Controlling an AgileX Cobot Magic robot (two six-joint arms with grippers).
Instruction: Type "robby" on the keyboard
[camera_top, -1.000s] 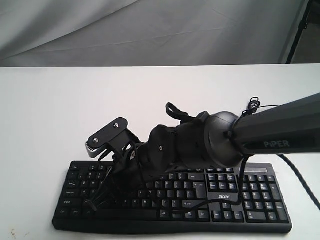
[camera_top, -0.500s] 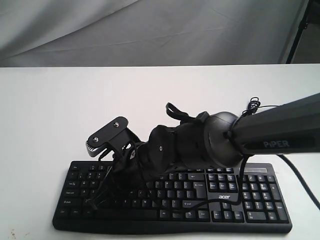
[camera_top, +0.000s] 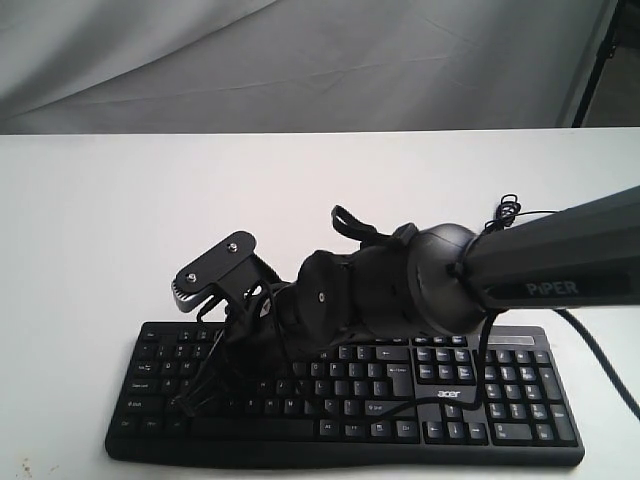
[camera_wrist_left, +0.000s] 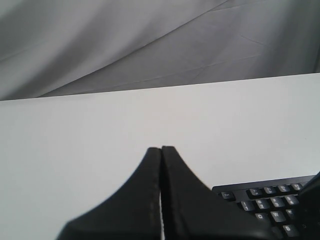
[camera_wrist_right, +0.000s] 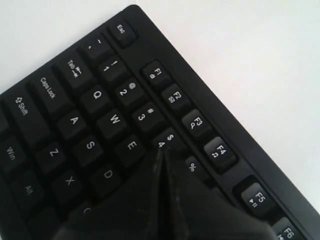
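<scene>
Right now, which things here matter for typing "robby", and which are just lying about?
For the job: wide black plastic keyboard with white legends; right gripper, shut, tip by the E and 4 keys.
Just about: left gripper, shut, over the white table; grey cloth backdrop; black stand leg.

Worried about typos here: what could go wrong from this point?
1. The right hand, shut, has its tip by the 4 key and E key on the keyboard; R is hidden under it, so a neighbour may get pressed.
2. Also, loose cables hang from the wrist over the left keys and might snag.
</scene>
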